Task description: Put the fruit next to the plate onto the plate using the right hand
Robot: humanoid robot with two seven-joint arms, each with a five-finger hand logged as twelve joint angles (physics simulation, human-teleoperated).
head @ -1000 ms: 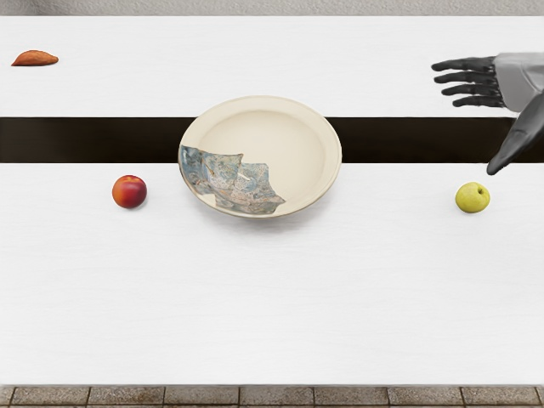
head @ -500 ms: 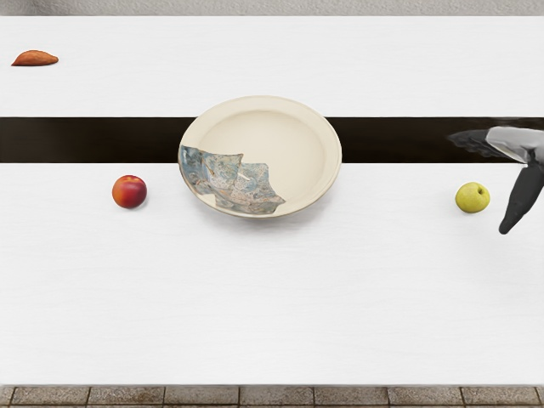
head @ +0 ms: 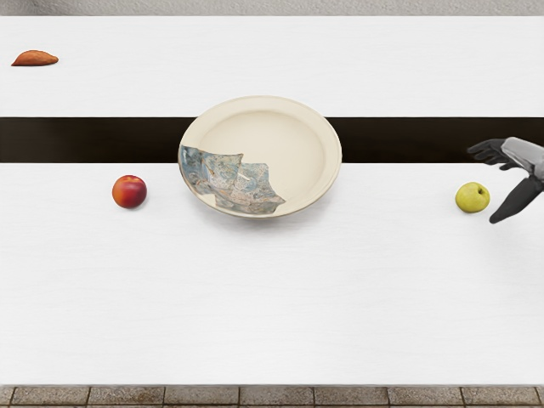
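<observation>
Moved: right hand point(head: 518, 161) is coming down from the far worktop point(head: 272, 297) strip to just right of the green apple point(head: 473, 197).
Hand state: fingers point(head: 484, 153) are open but starting to curl in, gripping nothing, clear of the apple.
Green apple: lying on the worktop, well right of the plate point(head: 331, 136).
Red fruit point(head: 129, 191): sitting near the plate's left.

A cream plate point(head: 285, 136) with a blue-grey patterned patch sits mid-table on the white table point(head: 272, 306), partly over a dark stripe point(head: 85, 140). A red fruit point(head: 129, 191) lies near its left; a yellow-green apple point(head: 473, 197) lies well apart on the right. Just right of that apple, the right hand point(head: 518, 168) hovers with fingers open, not touching it. An orange-brown piece point(head: 35, 58) lies far left.
</observation>
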